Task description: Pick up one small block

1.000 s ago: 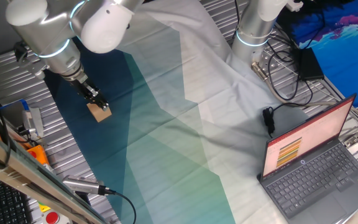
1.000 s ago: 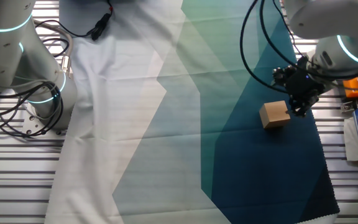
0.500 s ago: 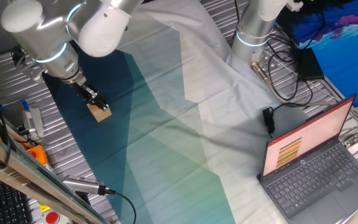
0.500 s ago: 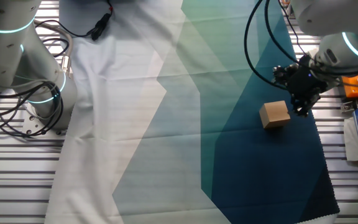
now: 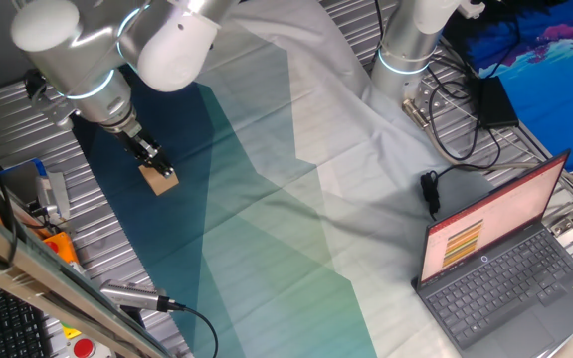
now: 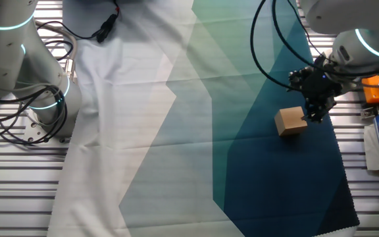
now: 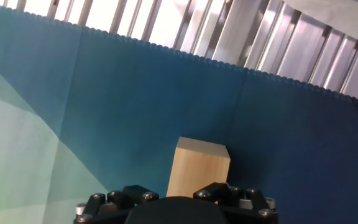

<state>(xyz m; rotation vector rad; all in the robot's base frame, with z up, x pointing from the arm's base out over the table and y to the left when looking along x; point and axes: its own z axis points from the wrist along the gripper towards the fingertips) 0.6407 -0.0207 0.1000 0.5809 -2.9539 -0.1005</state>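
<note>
Just beside the gripper (image 6: 315, 112), the small block (image 6: 290, 122)

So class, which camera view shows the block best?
The hand view: the block sits at the bottom centre, its top and front faces sharp. In both fixed views it is small on the dark blue cloth, with the pincer crowding one side.

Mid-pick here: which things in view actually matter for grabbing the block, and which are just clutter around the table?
Part of the job:
- small wooden block, on the dark blue part of the cloth
- tool, right at the block; whether it grips it, I cannot tell

Lying about:
- open laptop
- orange object beside the cloth
- black cables
- second robot base
</note>
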